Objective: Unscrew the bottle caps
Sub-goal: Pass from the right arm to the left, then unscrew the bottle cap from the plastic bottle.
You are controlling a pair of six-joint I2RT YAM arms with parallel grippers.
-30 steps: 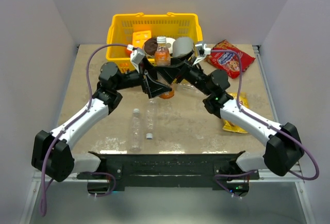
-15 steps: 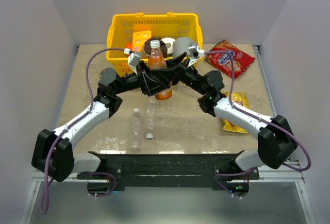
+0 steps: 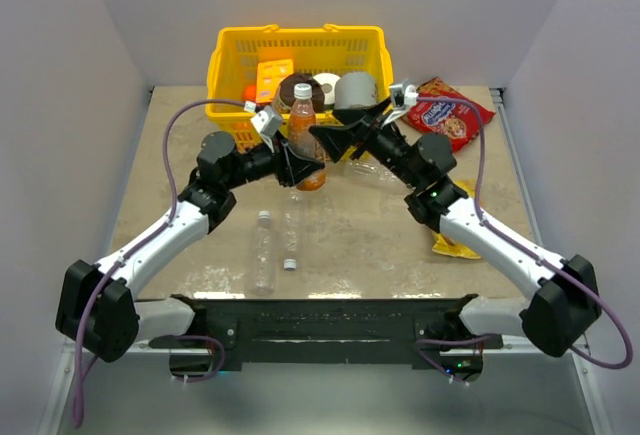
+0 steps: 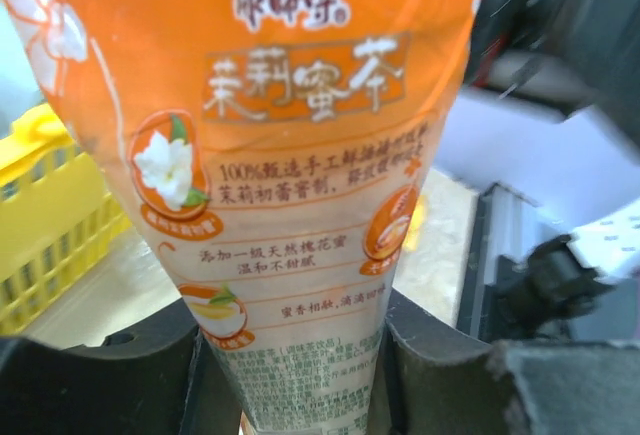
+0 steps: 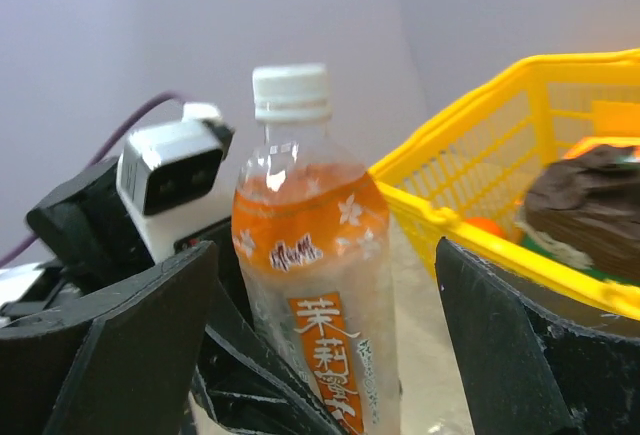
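The orange-drink bottle (image 3: 303, 135) stands upright in front of the basket, and its whitish cap (image 3: 301, 87) is on. My left gripper (image 3: 296, 160) is shut on its lower body; the wrist view shows the label (image 4: 300, 175) squeezed between both fingers (image 4: 440, 355). My right gripper (image 3: 335, 138) is open just to the bottle's right. From the right wrist, the bottle (image 5: 310, 285) and its cap (image 5: 291, 92) show beyond the spread fingers (image 5: 130, 355), untouched. A clear bottle (image 3: 263, 250) lies on the table, with its cap (image 3: 288, 264) on.
A yellow basket (image 3: 225, 60) at the back holds a grey can (image 3: 355, 90), a roll (image 3: 327, 82) and an orange box (image 3: 272, 77). A red snack bag (image 3: 445, 115) lies back right. A yellow packet (image 3: 455, 225) lies under the right arm.
My left gripper has shut on the orange bottle, which shifted slightly left. My right gripper has opened wide and drawn back to the right of the bottle.
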